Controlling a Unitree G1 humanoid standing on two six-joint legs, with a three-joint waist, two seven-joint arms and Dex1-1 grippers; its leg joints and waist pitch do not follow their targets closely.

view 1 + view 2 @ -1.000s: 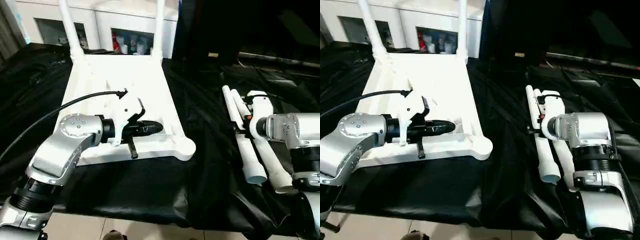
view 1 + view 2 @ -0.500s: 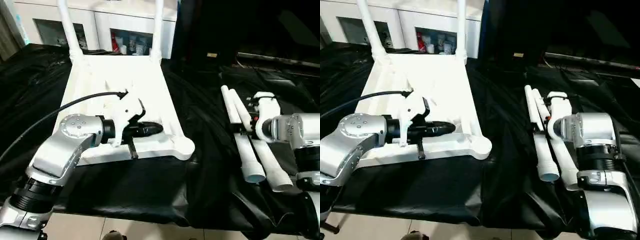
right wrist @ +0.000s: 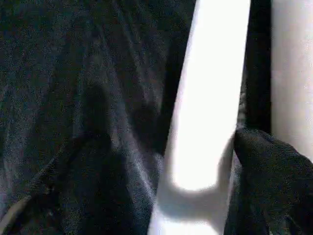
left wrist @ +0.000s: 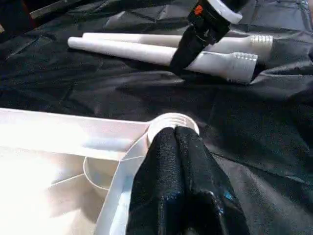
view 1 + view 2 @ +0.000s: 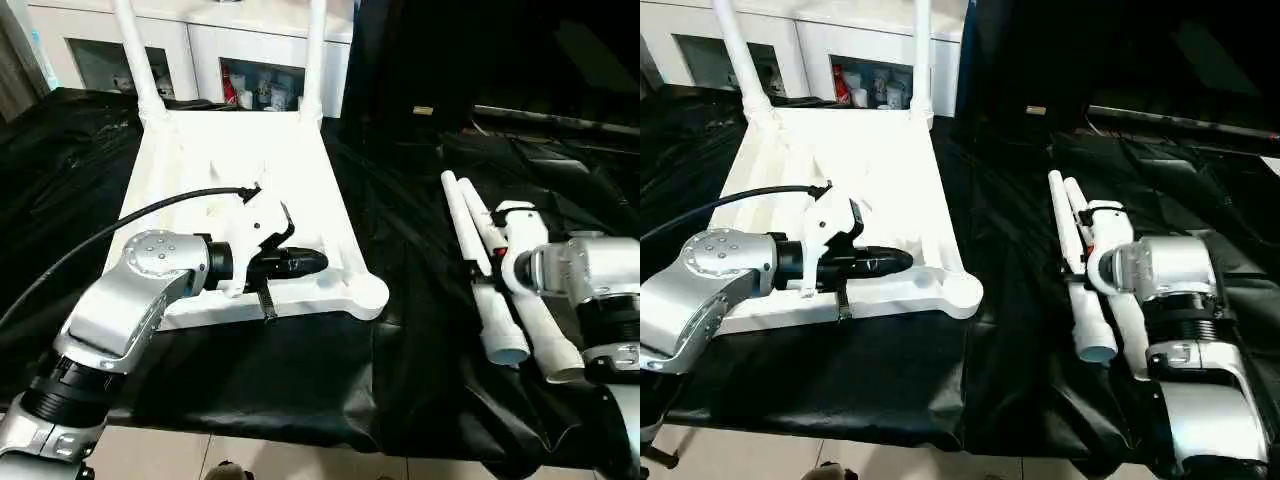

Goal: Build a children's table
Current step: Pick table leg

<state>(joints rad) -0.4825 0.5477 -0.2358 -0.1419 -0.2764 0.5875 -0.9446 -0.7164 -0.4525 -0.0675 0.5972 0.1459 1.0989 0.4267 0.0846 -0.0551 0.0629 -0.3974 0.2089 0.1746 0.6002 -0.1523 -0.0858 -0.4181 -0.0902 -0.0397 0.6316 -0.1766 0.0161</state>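
Note:
The white table top [image 5: 250, 150] lies underside up on black cloth. Two white legs [image 5: 133, 60] [image 5: 314, 60] stand in its far corner sockets. My left gripper [image 5: 318, 262] is shut and empty, lying over the near edge with its tip just short of the near right socket [image 4: 172, 121]. Two loose legs [image 5: 468, 235] [image 5: 535, 320] lie side by side on the cloth at the right. Above them my right gripper [image 4: 182, 58] stands open and points down. One of its fingers [image 3: 269, 166] is lowered between the two legs, beside one leg [image 3: 210, 98].
A white cabinet [image 5: 250, 50] with shelves stands behind the table top. Black cloth [image 5: 400, 230] covers the whole work surface, and its front edge hangs over tiled floor [image 5: 300, 460]. A black cable [image 5: 120, 215] runs from my left wrist across the table top.
My right arm has shifted a little over the loose legs and settled lower on them. My left gripper has crept slightly toward the near right socket. Both grippers keep their state.

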